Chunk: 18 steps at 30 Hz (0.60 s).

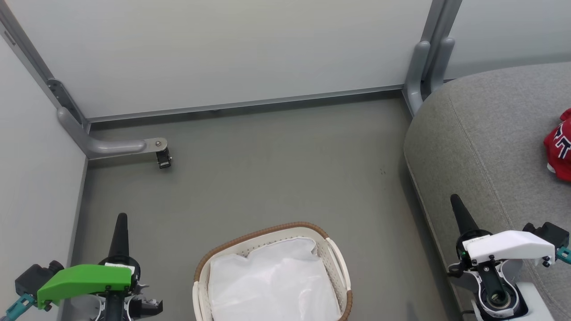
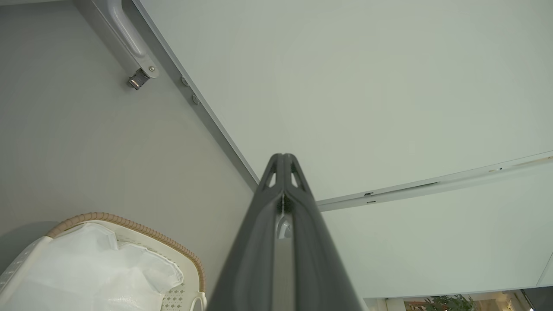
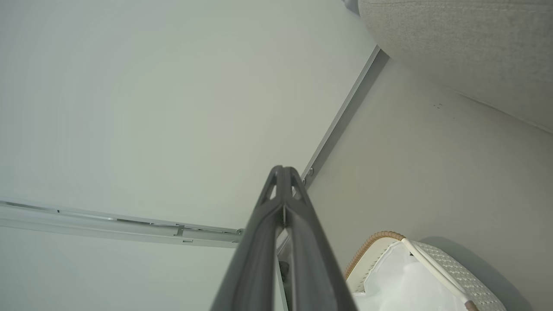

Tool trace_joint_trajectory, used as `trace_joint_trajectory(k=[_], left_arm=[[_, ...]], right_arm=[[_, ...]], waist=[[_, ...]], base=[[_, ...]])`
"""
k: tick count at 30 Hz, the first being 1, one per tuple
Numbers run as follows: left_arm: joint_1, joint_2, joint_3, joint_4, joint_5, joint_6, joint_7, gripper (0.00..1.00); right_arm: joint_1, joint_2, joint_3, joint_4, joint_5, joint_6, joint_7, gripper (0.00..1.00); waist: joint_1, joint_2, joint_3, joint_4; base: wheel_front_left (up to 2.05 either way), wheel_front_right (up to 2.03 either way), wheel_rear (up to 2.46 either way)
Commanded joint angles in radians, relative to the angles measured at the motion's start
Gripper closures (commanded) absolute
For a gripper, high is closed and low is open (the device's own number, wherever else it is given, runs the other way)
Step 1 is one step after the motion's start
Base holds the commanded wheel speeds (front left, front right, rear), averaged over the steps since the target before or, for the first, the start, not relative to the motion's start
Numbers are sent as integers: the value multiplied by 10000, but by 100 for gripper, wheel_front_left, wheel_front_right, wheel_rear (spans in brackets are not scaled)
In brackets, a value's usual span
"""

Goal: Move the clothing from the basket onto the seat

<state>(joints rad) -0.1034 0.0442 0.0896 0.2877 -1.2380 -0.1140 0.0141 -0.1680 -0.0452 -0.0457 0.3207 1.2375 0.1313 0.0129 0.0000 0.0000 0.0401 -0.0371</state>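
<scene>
1. The left hand (image 1: 121, 219) is at the lower left of the head view, its two dark fingers pressed tight together and gripping nothing; it points up over the grey floor (image 1: 267, 169), to the left of the basket (image 1: 267, 231)
2. The right hand (image 1: 456, 200) is at the lower right, fingers also pressed together and empty, over the front edge of the seat (image 1: 482, 133)
3. The basket stands on the floor between the two hands, apart from both; a crumpled white liner (image 1: 272, 281) fills it
4. The clothing (image 1: 560, 147), a red bundle with white lettering, lies on the seat at the far right edge of the head view, partly cut off and well apart from the basket
5. Pale wall panels (image 1: 223, 53) stand behind the floor, and a grey metal foot (image 1: 120, 146) rests on it at the left
</scene>
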Motion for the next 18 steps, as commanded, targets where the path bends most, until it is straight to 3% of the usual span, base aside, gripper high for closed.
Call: trace_joint_trajectory(k=[1,18], left_arm=[[-82,73,31,-131,-228,-55,61,100],[-84,80,132,-250,-1646,-108,455,100]], right_arm=[[108,-51,-66,-139,245,-5,67,100],[338,-62,-323,-406,1654,-6,455,100]], waist=[[0,0,-12,12],[0,0,-137,138]], base=[[0,0,0],[0,0,0]])
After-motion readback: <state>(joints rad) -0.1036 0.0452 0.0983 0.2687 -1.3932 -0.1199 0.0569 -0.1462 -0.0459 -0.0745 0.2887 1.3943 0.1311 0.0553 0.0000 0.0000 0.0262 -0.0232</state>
